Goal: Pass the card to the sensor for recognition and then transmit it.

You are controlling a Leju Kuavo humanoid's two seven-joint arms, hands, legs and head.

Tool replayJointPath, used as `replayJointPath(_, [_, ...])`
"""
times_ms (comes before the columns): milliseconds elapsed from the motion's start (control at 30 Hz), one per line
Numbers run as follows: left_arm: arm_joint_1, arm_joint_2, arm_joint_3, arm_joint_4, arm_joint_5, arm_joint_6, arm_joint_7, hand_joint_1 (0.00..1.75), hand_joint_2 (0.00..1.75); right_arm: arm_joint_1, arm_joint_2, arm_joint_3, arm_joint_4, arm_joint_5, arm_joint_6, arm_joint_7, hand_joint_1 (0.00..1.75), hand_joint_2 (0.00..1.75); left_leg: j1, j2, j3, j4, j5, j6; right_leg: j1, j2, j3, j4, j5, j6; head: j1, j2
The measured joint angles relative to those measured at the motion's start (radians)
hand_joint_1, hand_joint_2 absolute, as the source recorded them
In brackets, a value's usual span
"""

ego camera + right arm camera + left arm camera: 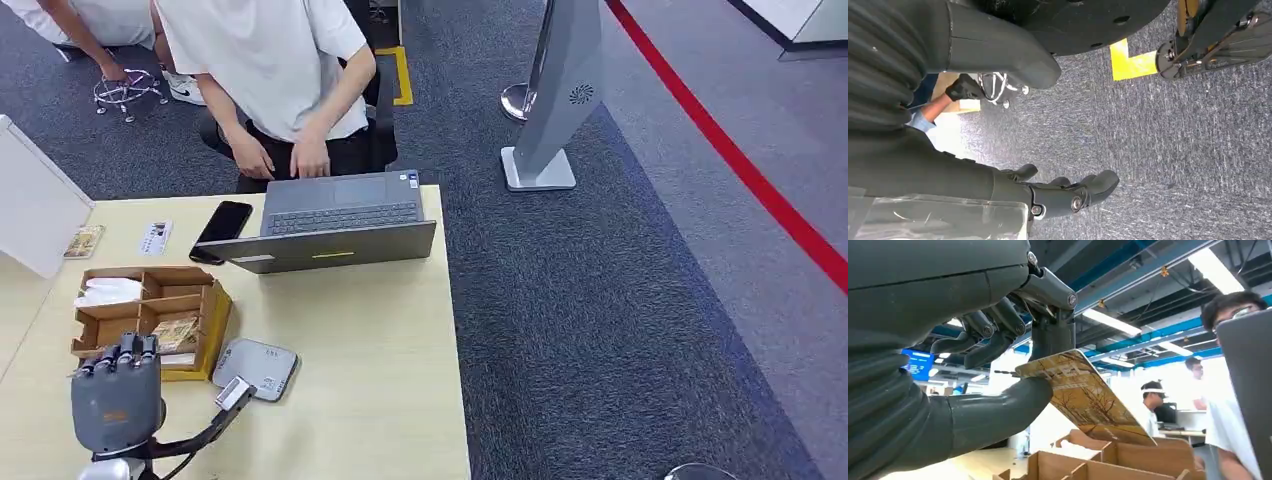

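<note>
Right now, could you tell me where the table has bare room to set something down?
Free: the table between the laptop and its near edge, right of the sensor. Crowded: the left, with the cardboard organizer, phone and left hand.

Glossy printed card (1083, 392); brown cardboard organizer (190, 290); pale wood-look table (370, 350); rough carpet (600, 300)

On the tabletop (380, 340), a compartmented cardboard organizer (190, 290) is placed at the near left, with the card reader (256, 367) just to its right. The left robot hand (117, 395) is positioned over the organizer's near edge, a card (1083, 392) pinched in it. A laptop (335, 222) is set at the far edge, a phone (221, 223) to its left.
</note>
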Motion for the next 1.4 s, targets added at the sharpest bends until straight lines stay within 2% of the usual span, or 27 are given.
replayJointPath(833, [0.0,0.012,-0.017,-0.004,0.0,0.0,-0.006,1.75,1.75,-0.001,0.0,-0.007,0.0,-0.002,0.0,0.0,0.0,1.75,0.0,0.0,0.0,0.0,0.0,0.0,0.0,0.0,0.0,0.0,0.0,0.0,0.0,0.0])
replayJointPath(867, [0.005,0.001,-0.017,-0.023,0.0,0.0,-0.055,1.75,1.75,-0.001,0.001,-0.009,0.0,-0.01,-0.001,-0.007,0.0,1.75,0.0,0.0,0.0,0.0,0.0,0.0,0.0,0.0,0.0,0.0,0.0,0.0,0.0,0.0])
replayJointPath(900, [0.03,-0.038,-0.004,-0.099,0.0,0.0,-0.133,1.75,1.75,0.0,0.001,-0.014,0.0,-0.02,-0.002,-0.013,0.0,1.75,0.0,0.001,-0.001,0.001,0.0,0.0,0.0,0.001,-0.001,0.0,0.0,0.0,-0.003,0.0])
replayJointPath(933, [0.041,-0.073,0.009,-0.207,0.0,0.003,-0.254,1.75,1.75,0.001,0.001,-0.019,0.0,-0.025,-0.003,-0.018,0.0,1.75,-0.001,-0.001,-0.002,0.001,0.0,0.0,-0.001,0.0,-0.001,0.0,0.0,0.0,-0.004,0.0])
replayJointPath(967, [0.042,-0.104,0.018,-0.258,0.0,0.003,-0.332,1.75,1.75,0.001,0.001,-0.022,0.0,-0.025,-0.003,-0.019,0.0,1.75,-0.001,-0.003,-0.003,0.0,0.001,0.001,-0.001,-0.003,0.001,0.0,0.0,0.001,0.0,0.0])
replayJointPath(1000, [0.042,-0.132,0.021,-0.297,0.0,0.002,-0.383,1.75,1.75,0.0,0.001,-0.025,0.0,-0.024,-0.003,-0.021,0.0,1.75,-0.002,-0.003,-0.002,0.0,0.0,0.001,-0.002,-0.003,0.001,-0.001,0.0,0.001,0.007,0.0])
replayJointPath(1100, [0.065,-0.186,0.058,-0.383,0.0,0.001,-0.42,1.75,1.75,0.0,0.001,-0.031,0.0,-0.024,-0.002,-0.021,0.0,1.75,-0.003,0.001,0.0,0.0,-0.001,0.002,-0.002,0.0,0.0,-0.001,0.0,0.001,0.004,0.0])
replayJointPath(1233, [0.065,-0.186,0.059,-0.387,0.0,0.001,-0.421,1.75,1.75,0.0,0.001,-0.031,0.0,-0.024,-0.002,-0.021,0.0,1.75,-0.003,0.001,0.0,0.0,-0.001,0.002,-0.002,0.0,0.0,-0.001,0.0,0.001,0.003,0.0])
replayJointPath(1300, [0.076,-0.238,0.082,-0.458,0.0,0.0,-0.433,1.75,1.75,-0.001,0.001,-0.036,0.0,-0.024,-0.002,-0.021,0.0,1.75,-0.002,-0.002,0.0,0.0,-0.001,0.001,-0.002,-0.002,0.001,0.0,0.0,0.001,0.003,0.0])
replayJointPath(1400, [0.081,-0.253,0.089,-0.475,0.0,0.0,-0.435,1.75,1.75,-0.001,0.001,-0.039,0.0,-0.025,-0.002,-0.021,0.0,1.75,-0.002,-0.002,0.0,0.0,0.0,0.002,-0.002,-0.003,0.001,0.0,0.0,0.001,0.003,0.0])
